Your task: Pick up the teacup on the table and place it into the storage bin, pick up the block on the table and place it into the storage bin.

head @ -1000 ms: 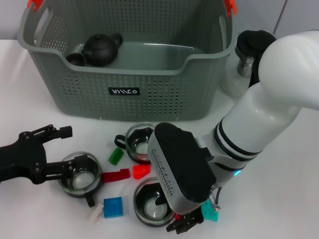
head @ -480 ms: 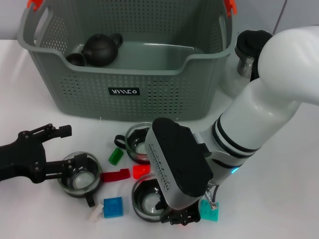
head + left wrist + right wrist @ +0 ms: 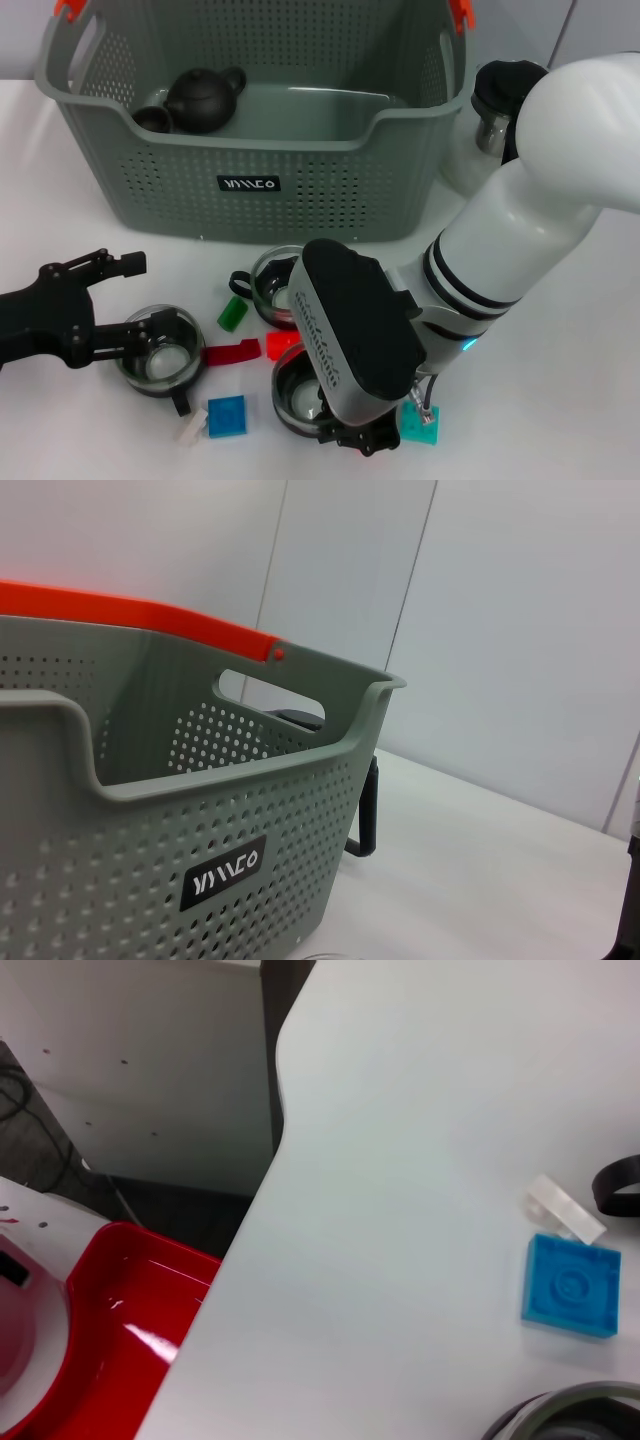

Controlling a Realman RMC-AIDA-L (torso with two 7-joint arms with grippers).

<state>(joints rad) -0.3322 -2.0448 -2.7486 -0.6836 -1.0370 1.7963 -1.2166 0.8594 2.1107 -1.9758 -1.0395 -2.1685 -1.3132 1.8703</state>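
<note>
1. Change since a second ago: the right arm has shifted slightly toward the robot's left and risen a little at the nearest cup, which has shifted slightly toward the bin; the left arm and the other loose items on the table show no change.
2. The right gripper (image 3: 362, 436) sits at the near rim of the nearest glass cup (image 3: 296, 398). Only the dark fingertips show under the wrist housing; whether they are spread or closed cannot be told.
3. The left gripper (image 3: 128, 300) has its fingers spread wide, one finger across the rim of the left glass cup (image 3: 160, 350), the other held clear above the table (image 3: 560, 330). It grips nothing.
4. A third glass cup (image 3: 275, 285) stands just in front of the storage bin (image 3: 250, 150).
5. Blocks lie on the table among the cups: a green block (image 3: 232, 313), a flat red block (image 3: 233, 352), a second red block (image 3: 281, 343), a blue block (image 3: 227, 415) with a small white block (image 3: 192, 431) touching it, and a teal block (image 3: 420, 423) just beside the right gripper.
6. The storage bin contains a dark teapot (image 3: 205, 98) and a small dark cup (image 3: 153, 118).
7. A glass jug (image 3: 495, 110) stands beside the bin on the robot's right.
</note>
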